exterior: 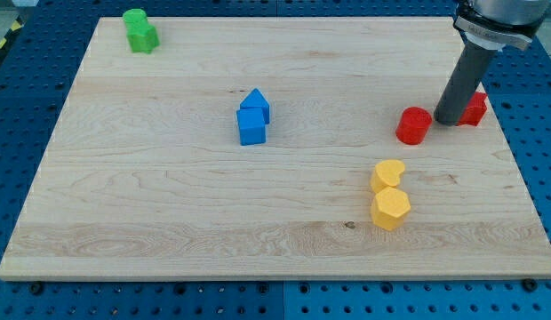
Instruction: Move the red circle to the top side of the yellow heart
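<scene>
The red circle [414, 125] lies on the wooden board at the view's right. The yellow heart [388, 174] lies below it and slightly to the left, a short gap apart. My tip [451, 120] stands just right of the red circle, close to it or touching; I cannot tell which. A second red block [475, 108] sits right behind the rod, partly hidden by it, shape unclear.
A yellow hexagon [391, 210] touches the yellow heart's lower side. Two blue blocks [252, 117] sit together at the board's middle. Two green blocks [139, 31] sit at the top left corner. The board's right edge [515, 169] is near.
</scene>
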Tool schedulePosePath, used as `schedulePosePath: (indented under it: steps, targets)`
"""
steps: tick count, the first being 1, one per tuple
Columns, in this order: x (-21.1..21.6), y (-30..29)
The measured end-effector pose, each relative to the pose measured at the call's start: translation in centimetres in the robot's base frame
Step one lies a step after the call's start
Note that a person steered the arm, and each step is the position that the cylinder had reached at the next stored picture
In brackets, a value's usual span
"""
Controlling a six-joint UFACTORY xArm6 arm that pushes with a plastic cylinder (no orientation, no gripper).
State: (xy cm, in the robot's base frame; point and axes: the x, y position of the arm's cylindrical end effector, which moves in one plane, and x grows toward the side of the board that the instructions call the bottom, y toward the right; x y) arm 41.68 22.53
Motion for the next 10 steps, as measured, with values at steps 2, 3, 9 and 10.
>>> schedulePosePath:
  steps: [2, 3, 9, 10]
  targets:
    - [0.7, -0.1]
    - [0.7, -1.6]
    - [0.7, -9.2]
    - [0.7, -8.9]
